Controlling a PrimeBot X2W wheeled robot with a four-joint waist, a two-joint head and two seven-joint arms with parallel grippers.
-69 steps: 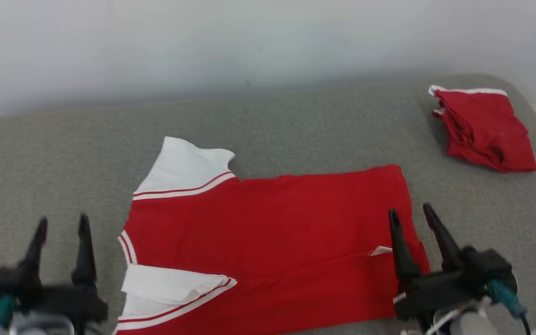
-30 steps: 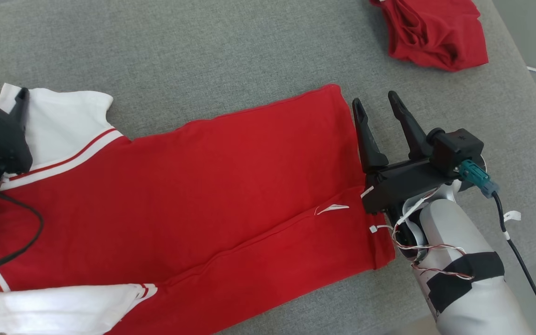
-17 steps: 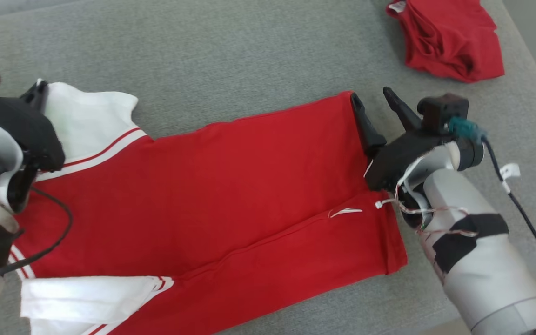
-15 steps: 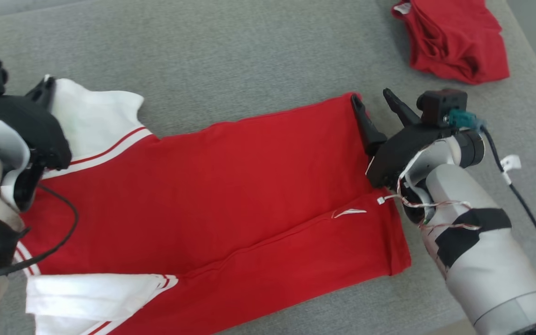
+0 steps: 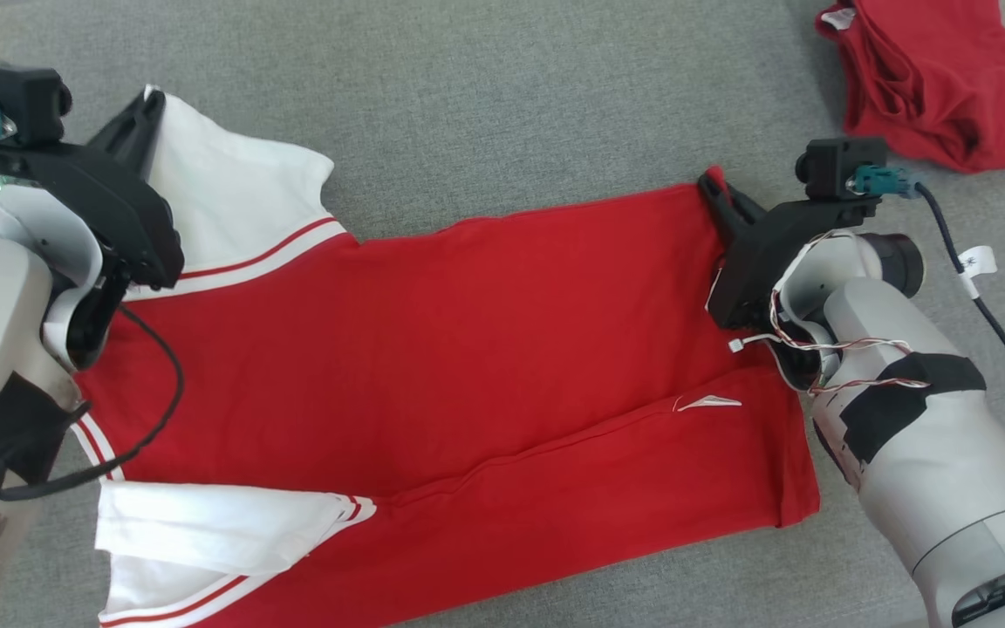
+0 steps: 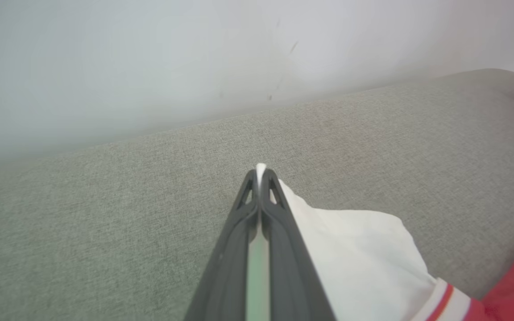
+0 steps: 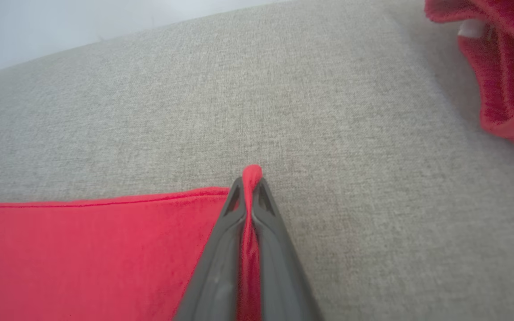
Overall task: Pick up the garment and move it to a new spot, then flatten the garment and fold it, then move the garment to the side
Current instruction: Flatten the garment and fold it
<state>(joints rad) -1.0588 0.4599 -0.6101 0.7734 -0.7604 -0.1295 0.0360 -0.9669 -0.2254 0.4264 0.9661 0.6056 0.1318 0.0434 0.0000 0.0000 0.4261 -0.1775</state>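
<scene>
The garment (image 5: 468, 349) is a red shirt with white sleeves, lying spread out on the grey cushion, its near edge folded over. My left gripper (image 5: 152, 98) is shut on the tip of the far white sleeve (image 6: 355, 254), with white cloth pinched between its fingers (image 6: 279, 223). My right gripper (image 5: 716, 187) is shut on the far right corner of the red hem (image 7: 105, 249). A small peak of red cloth pokes out between its fingertips (image 7: 234, 196).
A second red garment (image 5: 930, 78) lies crumpled at the far right of the cushion (image 5: 511, 96) and shows at the upper right of the right wrist view (image 7: 507, 67). A pale wall (image 6: 194, 58) rises behind the cushion. A black cable (image 5: 991, 314) trails off my right wrist.
Both grippers went from open to shut on the garment: the left on the white sleeve tip, the right on the hem corner. The head camera has tilted down and shifted.
</scene>
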